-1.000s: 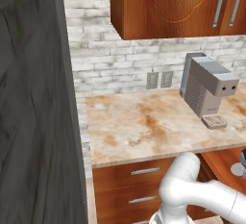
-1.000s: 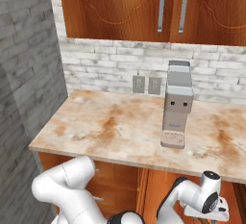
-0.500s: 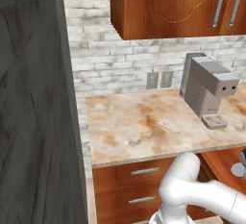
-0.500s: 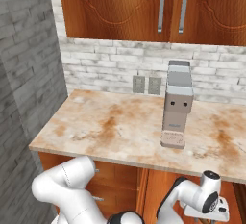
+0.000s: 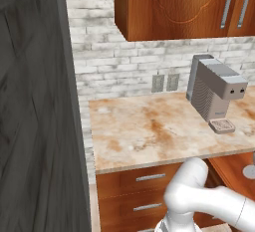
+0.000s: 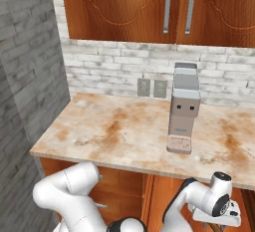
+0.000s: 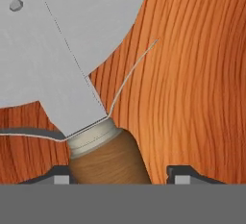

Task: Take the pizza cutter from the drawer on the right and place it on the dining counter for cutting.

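In the drawer (image 7: pixel 192 83), the pizza cutter (image 7: pixel 72 64) lies flat. The pincer (image 7: pixel 115 176) straddles its handle, seemingly to lift it; whether gripping, I cannot tell

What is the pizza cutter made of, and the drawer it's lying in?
The pizza cutter seems to have a metal wheel: flat, plain grey, smooth, with a small rivet. Its handle looks like wood, brown with faint grain, joined by a pale ring. The drawer floor looks like polished reddish wood, given its wavy grain lines. Everything is rendered, so these are guesses.
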